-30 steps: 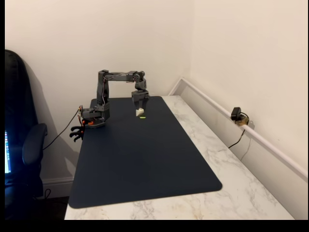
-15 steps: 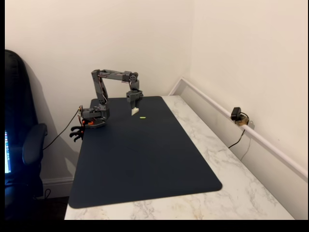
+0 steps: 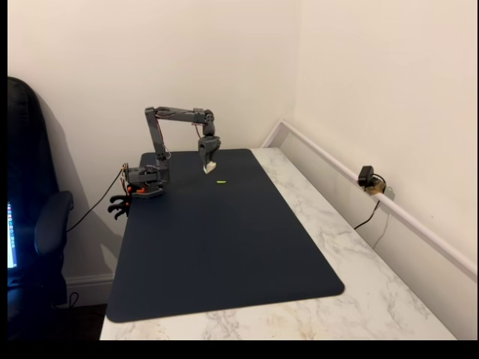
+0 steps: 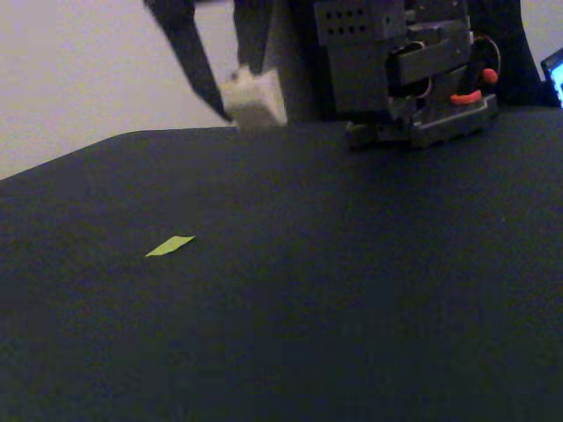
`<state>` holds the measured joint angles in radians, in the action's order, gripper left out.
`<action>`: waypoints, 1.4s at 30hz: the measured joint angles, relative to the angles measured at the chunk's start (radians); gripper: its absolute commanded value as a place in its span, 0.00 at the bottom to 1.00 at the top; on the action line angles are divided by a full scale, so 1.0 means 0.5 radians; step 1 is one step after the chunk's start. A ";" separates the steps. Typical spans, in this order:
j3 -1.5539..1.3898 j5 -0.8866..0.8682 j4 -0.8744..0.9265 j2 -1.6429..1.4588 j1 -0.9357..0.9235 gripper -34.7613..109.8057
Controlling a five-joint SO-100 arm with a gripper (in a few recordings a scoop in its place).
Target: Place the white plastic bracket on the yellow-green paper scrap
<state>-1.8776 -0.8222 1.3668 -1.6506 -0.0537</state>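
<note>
The white plastic bracket (image 3: pixel 210 167) (image 4: pixel 254 98) hangs in the air above the dark mat, held between the fingers of my gripper (image 3: pixel 209 163) (image 4: pixel 239 92), which is shut on it. The yellow-green paper scrap (image 3: pixel 221 182) (image 4: pixel 170 246) lies flat on the mat, a short way in front of and to the right of the bracket in a fixed view (image 3: pixel 221 182). Nothing rests on the scrap. The bracket is clear of the mat surface.
The dark blue mat (image 3: pixel 224 247) covers most of the marble table (image 3: pixel 359 284). My arm's base (image 3: pixel 146 183) (image 4: pixel 413 79) is clamped at the mat's far left corner. A small camera (image 3: pixel 367 178) sits by the right wall rail. An office chair (image 3: pixel 37 224) stands at left.
The arm has lifted and pulled back toward its base, carrying the bracket up and away from the scrap; a second ago it was lower, right beside the scrap.
</note>
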 measured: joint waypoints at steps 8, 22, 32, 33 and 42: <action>0.021 0.028 -0.144 0.255 -0.104 0.24; 0.291 0.221 -0.218 0.620 -0.319 0.24; 0.491 0.279 -0.236 0.785 -0.322 0.29; 0.500 0.288 -0.233 0.795 -0.319 0.32; 0.601 0.420 -0.209 0.828 -0.295 0.43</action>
<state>-1.5769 -0.6121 1.2625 -1.2364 -0.2010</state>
